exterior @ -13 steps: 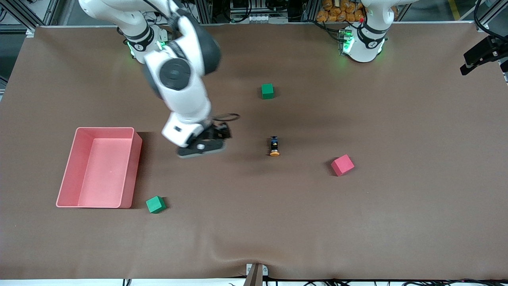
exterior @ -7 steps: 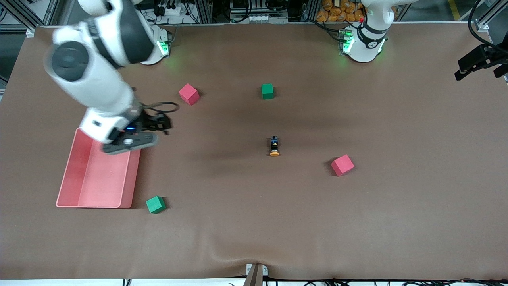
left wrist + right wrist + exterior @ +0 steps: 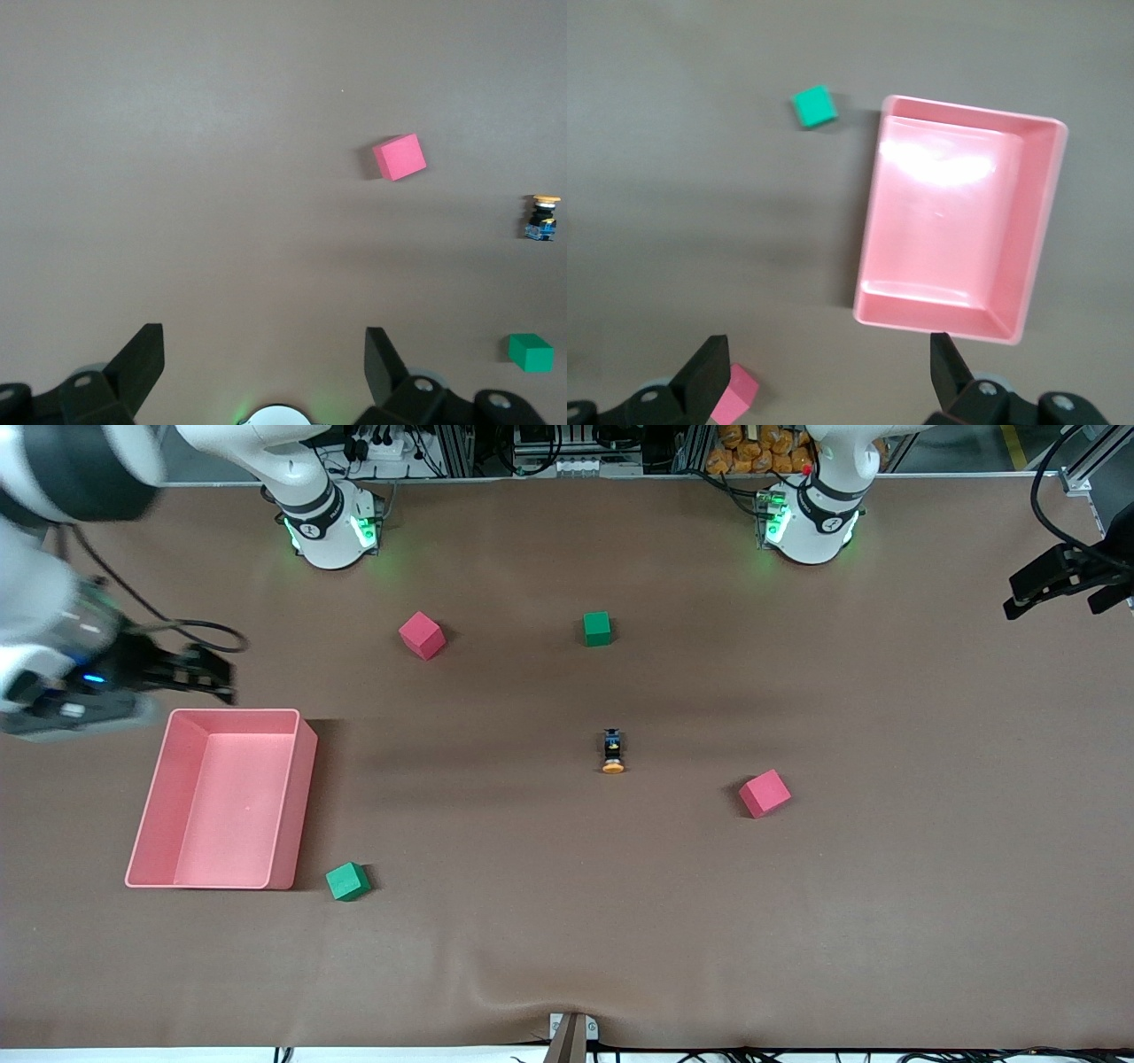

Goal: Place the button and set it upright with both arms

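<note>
Button [image 3: 612,750] lying tipped on bench [image 3: 567,921], untouched.
Left pincer [image 3: 264,361] and right pincer [image 3: 828,367] spread wide, empty, well away from button; risks rolling under hasty pinch.

We see a brown table [image 3: 886,921] carrying a pink tray [image 3: 151,828] at frame left, two green cubes [image 3: 597,628] [image 3: 347,881], two red cubes [image 3: 422,635] [image 3: 765,793], and, at centre, the button [image 3: 612,750] lying on its side.
</note>
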Tool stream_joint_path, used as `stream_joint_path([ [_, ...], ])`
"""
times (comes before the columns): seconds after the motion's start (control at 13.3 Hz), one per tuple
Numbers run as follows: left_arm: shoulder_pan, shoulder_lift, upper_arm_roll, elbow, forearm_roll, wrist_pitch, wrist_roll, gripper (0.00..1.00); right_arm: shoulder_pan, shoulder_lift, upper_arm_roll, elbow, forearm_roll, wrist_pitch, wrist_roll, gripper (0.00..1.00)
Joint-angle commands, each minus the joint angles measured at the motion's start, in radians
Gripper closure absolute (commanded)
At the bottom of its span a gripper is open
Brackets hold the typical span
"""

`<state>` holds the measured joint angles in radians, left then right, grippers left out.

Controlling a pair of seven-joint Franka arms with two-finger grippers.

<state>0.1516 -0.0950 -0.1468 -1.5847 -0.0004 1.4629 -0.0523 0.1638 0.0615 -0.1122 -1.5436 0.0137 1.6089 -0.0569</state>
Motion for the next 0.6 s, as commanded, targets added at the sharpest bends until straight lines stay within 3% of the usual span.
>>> stream_joint_path([
  [0.0,0.011,-0.011,-0.008,-0.026,-0.016,0.025,0.019,0.0,-0.137,-0.08,0.025,-0.035,0.0,-0.044,-0.114,0.0],
  [0.38,0.0,-0.003,-0.016,-0.075,-0.02,0.06,0.017,0.0,-0.2,-0.111,0.023,0.025,-0.003,-0.158,-0.127,0.0],
  [0.53,-0.003,0.036,-0.06,-0.083,-0.067,0.071,-0.024,0.0,-0.211,-0.111,0.025,0.026,0.006,-0.173,-0.074,0.0],
])
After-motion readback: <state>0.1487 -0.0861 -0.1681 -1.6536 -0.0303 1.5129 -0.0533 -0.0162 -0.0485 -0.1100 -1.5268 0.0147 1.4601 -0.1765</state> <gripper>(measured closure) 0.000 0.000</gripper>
